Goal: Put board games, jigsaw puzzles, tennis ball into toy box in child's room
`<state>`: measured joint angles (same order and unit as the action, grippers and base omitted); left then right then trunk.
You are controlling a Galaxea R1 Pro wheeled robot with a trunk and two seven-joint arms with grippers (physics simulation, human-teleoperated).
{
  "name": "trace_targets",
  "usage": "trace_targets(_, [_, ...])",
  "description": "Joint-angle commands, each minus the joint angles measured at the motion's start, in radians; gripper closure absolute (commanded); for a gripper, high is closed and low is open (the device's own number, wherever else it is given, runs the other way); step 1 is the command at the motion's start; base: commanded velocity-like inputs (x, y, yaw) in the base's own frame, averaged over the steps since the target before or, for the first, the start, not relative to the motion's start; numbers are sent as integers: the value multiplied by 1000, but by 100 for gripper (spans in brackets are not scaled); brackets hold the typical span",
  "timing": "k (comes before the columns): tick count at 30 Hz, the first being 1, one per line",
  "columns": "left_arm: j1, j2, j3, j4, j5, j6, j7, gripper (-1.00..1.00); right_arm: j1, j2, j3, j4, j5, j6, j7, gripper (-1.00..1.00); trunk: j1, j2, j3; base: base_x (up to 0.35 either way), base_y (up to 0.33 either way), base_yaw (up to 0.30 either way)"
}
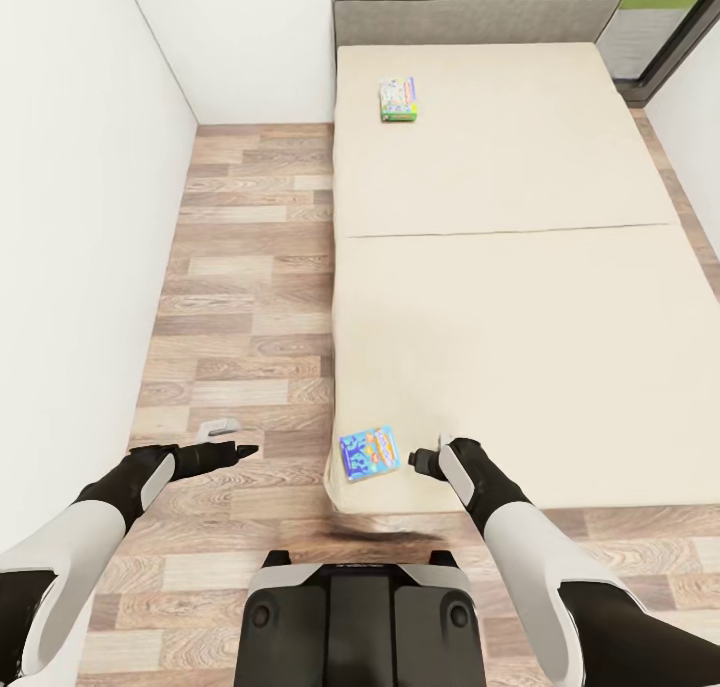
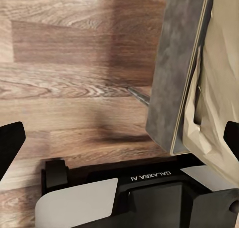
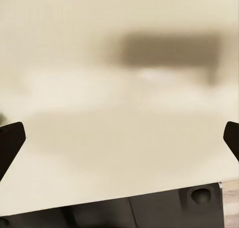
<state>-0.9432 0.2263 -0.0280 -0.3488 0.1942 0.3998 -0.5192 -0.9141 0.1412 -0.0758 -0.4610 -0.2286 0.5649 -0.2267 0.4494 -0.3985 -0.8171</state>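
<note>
Two board games lie on the bed (image 1: 520, 297). A blue cartoon one (image 1: 367, 452) sits at the mattress's near left corner. Far off by the grey headboard (image 1: 475, 12) lies a yellow-green one (image 1: 398, 99). My right gripper (image 1: 415, 458) hovers low over the mattress just right of the blue game; in the right wrist view its fingertips (image 3: 11, 143) stand wide apart over bare beige mattress, open and empty. Over the wood floor, left of the bed, my left gripper (image 1: 245, 451) is open, with the bed's grey side (image 2: 174, 73) seen past its fingertips (image 2: 11, 143).
A white wall (image 1: 70, 217) runs along the left, leaving a strip of plank floor (image 1: 240, 297) between it and the bed. A small pale grey object (image 1: 218, 427) lies on the floor by my left gripper. A dark-framed window (image 1: 665, 17) stands at the far right. My base (image 1: 355, 617) faces the bed's foot.
</note>
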Motion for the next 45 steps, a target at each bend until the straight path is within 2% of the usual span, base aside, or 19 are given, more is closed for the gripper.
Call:
trace_targets(1, [0, 1, -3, -1, 10, 9, 0, -100, 0, 1, -4, -2, -11, 3, -8, -100, 1, -2, -1, 0, 32, 0])
trace_targets(45, [0, 1, -4, -1, 10, 8, 0, -100, 0, 1, -4, -4, -11, -12, -8, -100, 1, -2, -1, 23, 14, 0])
